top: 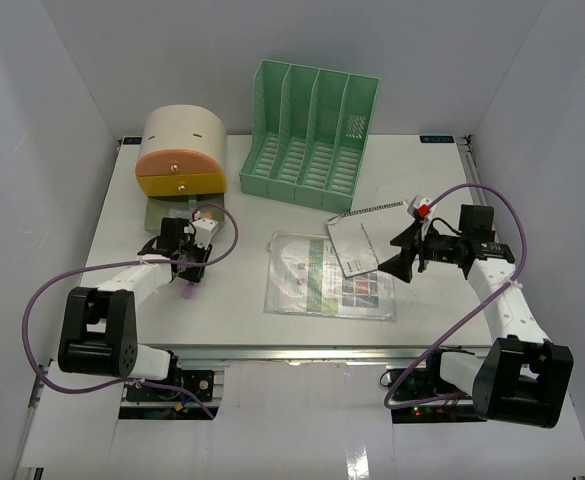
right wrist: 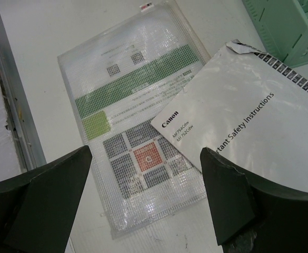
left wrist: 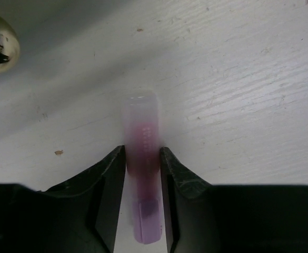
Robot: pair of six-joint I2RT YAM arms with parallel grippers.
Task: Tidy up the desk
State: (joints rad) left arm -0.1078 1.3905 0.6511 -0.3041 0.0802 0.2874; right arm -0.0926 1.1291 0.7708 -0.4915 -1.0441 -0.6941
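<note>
Within pale walls (top: 32, 120), the desk (top: 252, 215) bears papers (top: 312, 275)

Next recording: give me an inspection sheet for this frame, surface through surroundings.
Surface: white desk, mostly bare, small specks.
Job's things: document sleeve lies mid-desk, Canon booklet overlapping its far right corner; file rack and drawer box at the far edge.
Clutter: nothing seen.
Grippers: left gripper closing on purple pen; right gripper open above the papers.
Cables: purple cable loops off each arm.
Surroundings: white walls on three sides.
</note>
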